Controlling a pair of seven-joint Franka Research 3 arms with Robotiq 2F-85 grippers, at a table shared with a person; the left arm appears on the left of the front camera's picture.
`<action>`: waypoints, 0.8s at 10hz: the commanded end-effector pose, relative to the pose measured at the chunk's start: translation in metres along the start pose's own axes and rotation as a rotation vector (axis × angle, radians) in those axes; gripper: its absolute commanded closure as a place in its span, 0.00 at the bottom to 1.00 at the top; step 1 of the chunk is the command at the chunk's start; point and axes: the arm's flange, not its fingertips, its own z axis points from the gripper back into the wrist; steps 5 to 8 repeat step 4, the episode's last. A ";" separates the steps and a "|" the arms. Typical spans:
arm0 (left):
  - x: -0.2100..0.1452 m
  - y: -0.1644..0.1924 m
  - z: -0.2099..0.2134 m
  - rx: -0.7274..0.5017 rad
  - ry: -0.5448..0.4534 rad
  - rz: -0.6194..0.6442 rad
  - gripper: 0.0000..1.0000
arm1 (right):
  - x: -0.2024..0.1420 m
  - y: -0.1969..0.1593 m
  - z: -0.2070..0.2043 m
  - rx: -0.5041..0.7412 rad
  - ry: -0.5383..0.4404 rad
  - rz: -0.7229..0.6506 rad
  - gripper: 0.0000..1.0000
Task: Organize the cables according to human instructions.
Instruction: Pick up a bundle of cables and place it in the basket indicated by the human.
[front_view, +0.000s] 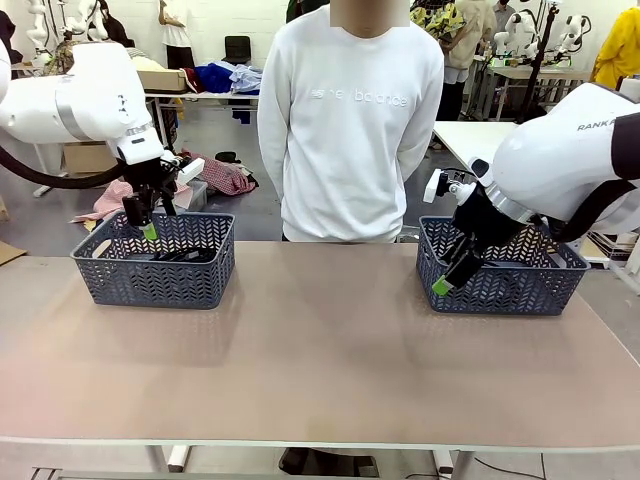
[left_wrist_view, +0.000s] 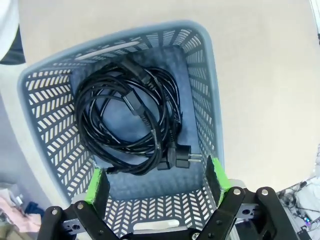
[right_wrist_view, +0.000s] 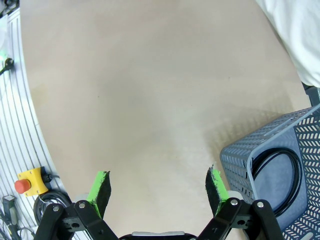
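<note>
Coiled black cables (left_wrist_view: 130, 120) with chunky plugs lie in the left grey basket (left_wrist_view: 202, 90); they show as a dark heap (front_view: 185, 254) from the front. My left gripper (left_wrist_view: 156, 179) hangs open just above that basket (front_view: 155, 265), holding nothing; in the front view the left gripper (front_view: 148, 226) sits over its back half, midway along. My right gripper (right_wrist_view: 157, 186) is open and empty over bare tabletop, by the near left corner of the right grey basket (right_wrist_view: 240, 155). A black cable coil (right_wrist_view: 272, 167) lies inside that basket. From the front, the right gripper (front_view: 443, 284) points down and left.
A person in a white sweatshirt (front_view: 350, 120) stands at the far edge between the baskets, hands out of sight. The right basket (front_view: 520, 280) sits at the table's far right. An emergency stop button (right_wrist_view: 27, 182) and loose wires lie past the table edge.
</note>
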 end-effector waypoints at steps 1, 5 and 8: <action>-0.003 0.000 0.002 0.006 0.016 -0.004 0.00 | 0.000 0.000 0.001 -0.003 -0.002 -0.004 0.00; -0.003 0.000 0.002 0.006 0.016 -0.004 0.00 | 0.000 0.000 0.001 -0.003 -0.002 -0.004 0.00; -0.003 0.000 0.002 0.006 0.016 -0.004 0.00 | 0.000 0.000 0.001 -0.003 -0.002 -0.004 0.00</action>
